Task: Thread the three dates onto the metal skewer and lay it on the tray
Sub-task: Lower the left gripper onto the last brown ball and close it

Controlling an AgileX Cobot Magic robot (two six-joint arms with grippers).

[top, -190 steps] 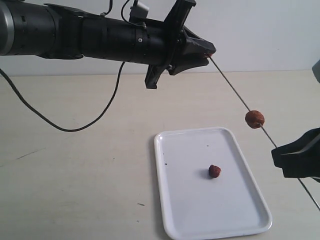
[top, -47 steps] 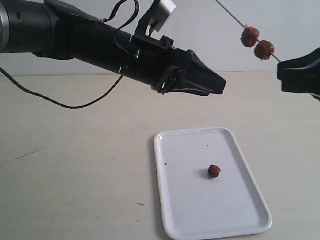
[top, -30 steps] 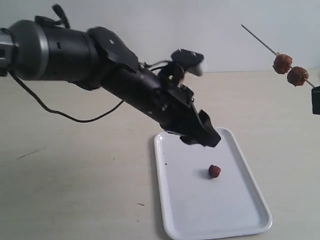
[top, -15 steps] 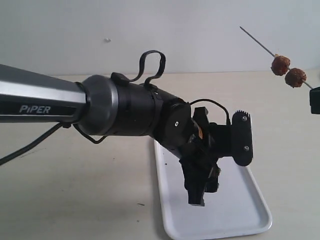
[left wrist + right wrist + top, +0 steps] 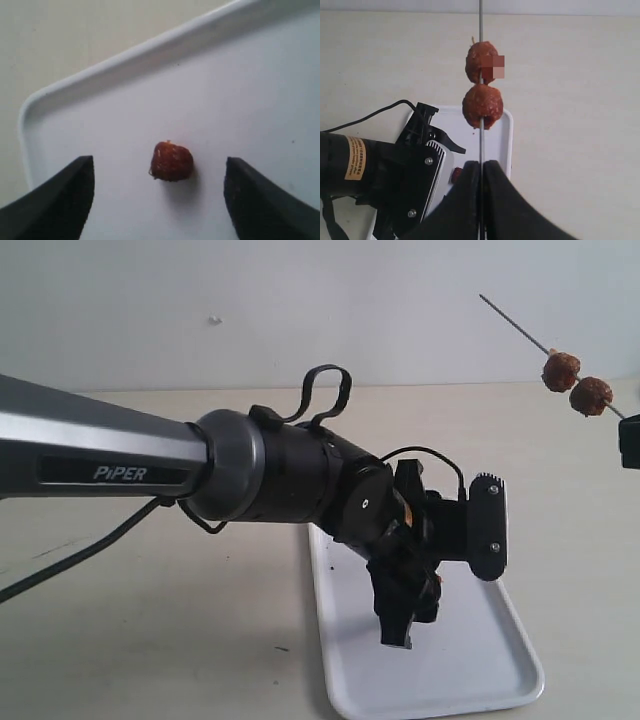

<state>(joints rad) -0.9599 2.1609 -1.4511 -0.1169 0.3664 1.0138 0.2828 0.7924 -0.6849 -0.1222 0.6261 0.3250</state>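
Two dates sit threaded on the metal skewer, which slants up in the air at the far right. My right gripper is shut on the skewer below both dates. The third date lies on the white tray. My left gripper hangs just above it, open, with one finger on each side and not touching. In the exterior view the left gripper hides that date over the tray.
The long left arm reaches across the beige table from the left. Its black cable trails over the tabletop. A plain white wall stands behind.
My left arm has swung down from above the table to the tray, and its jaws have opened around the lying date. The right gripper has lifted the skewer a little higher.
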